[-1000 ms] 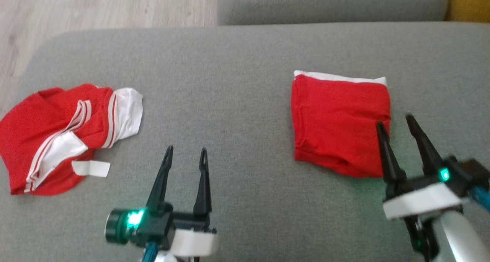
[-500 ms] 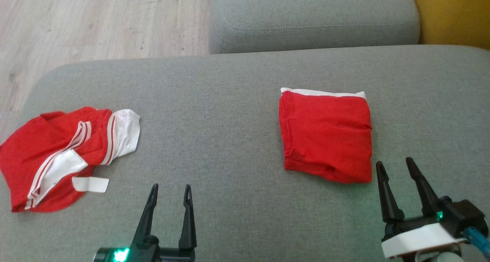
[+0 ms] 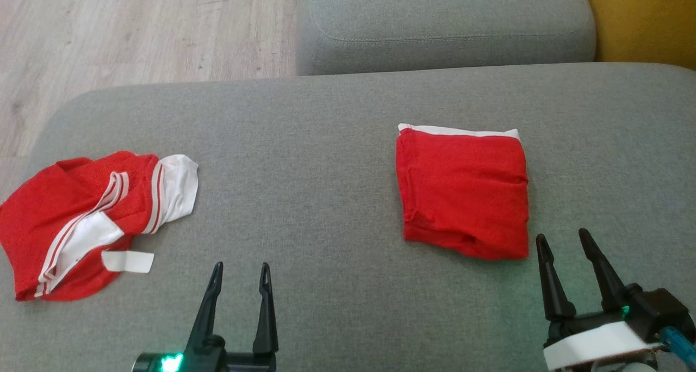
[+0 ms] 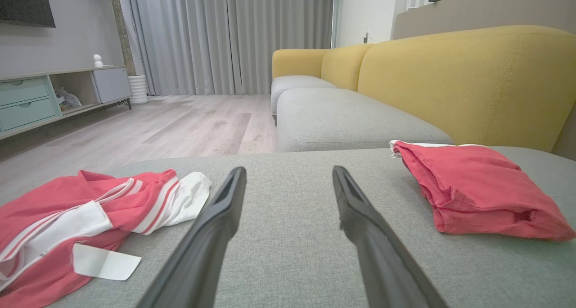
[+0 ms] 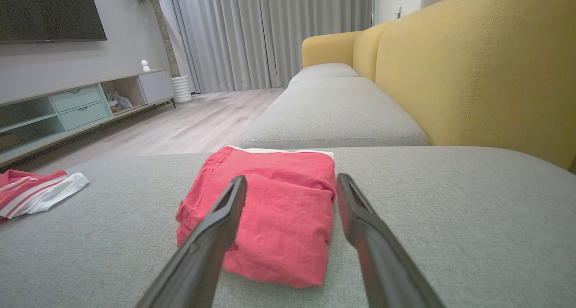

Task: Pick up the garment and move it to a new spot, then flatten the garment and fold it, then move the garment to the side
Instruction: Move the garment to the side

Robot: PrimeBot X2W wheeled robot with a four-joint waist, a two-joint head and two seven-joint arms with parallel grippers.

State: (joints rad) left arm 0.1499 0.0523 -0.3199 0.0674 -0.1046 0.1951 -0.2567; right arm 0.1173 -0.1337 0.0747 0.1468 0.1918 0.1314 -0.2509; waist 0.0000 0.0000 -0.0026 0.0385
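Lying folded on sofa [image 3: 326, 143]: garment [image 3: 462, 190]

- A folded red garment [image 3: 463, 193] with a white edge along its far side lies flat on the right half of a grey cushion [image 3: 326, 160].
- A crumpled red-and-white garment [image 3: 81, 219] lies at the cushion's left end, well apart from the folded one.
- The left gripper [image 3: 241, 265] hangs empty, fingers spread, near the bottom edge.
- The right gripper [image 3: 561, 235] is spread too, its tips just beside the folded garment's near right corner.
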